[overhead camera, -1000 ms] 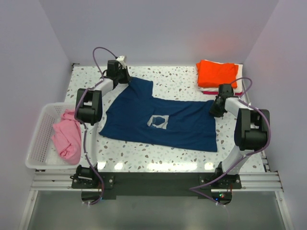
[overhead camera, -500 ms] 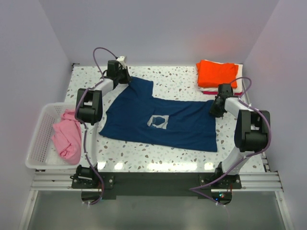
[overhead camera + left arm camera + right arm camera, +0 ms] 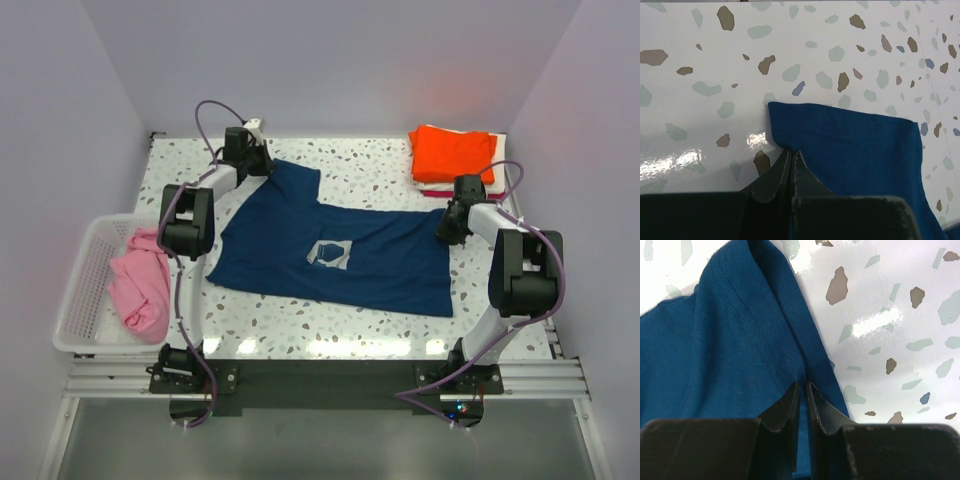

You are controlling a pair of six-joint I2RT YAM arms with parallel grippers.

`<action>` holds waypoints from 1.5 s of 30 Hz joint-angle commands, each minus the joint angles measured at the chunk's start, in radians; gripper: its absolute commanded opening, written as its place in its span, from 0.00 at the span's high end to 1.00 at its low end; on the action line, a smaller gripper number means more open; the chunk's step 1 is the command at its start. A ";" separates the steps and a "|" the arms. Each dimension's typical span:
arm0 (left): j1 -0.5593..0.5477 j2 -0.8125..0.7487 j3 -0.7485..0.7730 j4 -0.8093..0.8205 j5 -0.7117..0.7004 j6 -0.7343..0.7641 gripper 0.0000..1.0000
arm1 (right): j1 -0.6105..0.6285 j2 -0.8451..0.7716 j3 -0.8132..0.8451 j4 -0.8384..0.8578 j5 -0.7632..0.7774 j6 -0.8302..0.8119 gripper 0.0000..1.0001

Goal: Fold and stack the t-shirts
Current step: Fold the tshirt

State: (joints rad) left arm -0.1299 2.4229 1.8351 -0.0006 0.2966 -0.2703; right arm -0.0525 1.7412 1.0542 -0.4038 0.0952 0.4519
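The navy t-shirt [image 3: 350, 260] lies spread flat in the middle of the desk [image 3: 370, 160], with its pale square print [image 3: 332, 253] facing up. One part of it reaches toward the far left corner of the desk, and its long straight edge runs near the near edge.

The left arm [image 3: 185, 225] stretches to that far left part. In the left wrist view the left jaws are pressed together, clenched on the edge of the navy cloth beside a corner of it. The cloth there lies flat on the speckled desk.

The right arm [image 3: 525, 265] reaches to the shirt's right end. In the right wrist view the right jaws stand almost together, grasping a raised fold of the navy cloth close to its stitched hem.

Just beyond the right jaws, at the far right corner, sits a stack of folded shirts: the orange t-shirt [image 3: 452, 150] on top, with a white edge [image 3: 492, 172] and a red edge [image 3: 435, 190] showing under it. The stack does not touch the navy shirt.

At the left edge of the desk, beside the left arm, a white slatted basket [image 3: 80, 290] holds the crumpled pink t-shirt [image 3: 140, 285].
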 commanded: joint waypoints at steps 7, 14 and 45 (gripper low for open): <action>0.016 0.008 0.043 0.044 0.018 0.000 1.00 | 0.005 -0.006 0.027 0.003 0.011 -0.007 0.91; 0.019 0.011 0.041 0.044 0.018 -0.001 1.00 | 0.005 -0.008 0.029 -0.009 0.028 -0.010 1.00; 0.046 0.011 0.036 0.053 0.016 -0.012 1.00 | 0.003 -0.054 0.006 -0.072 0.198 0.016 1.00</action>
State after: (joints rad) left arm -0.1032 2.4248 1.8381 -0.0013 0.3103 -0.2718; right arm -0.0513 1.7386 1.0542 -0.4644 0.2459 0.4553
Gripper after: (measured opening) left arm 0.020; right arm 0.008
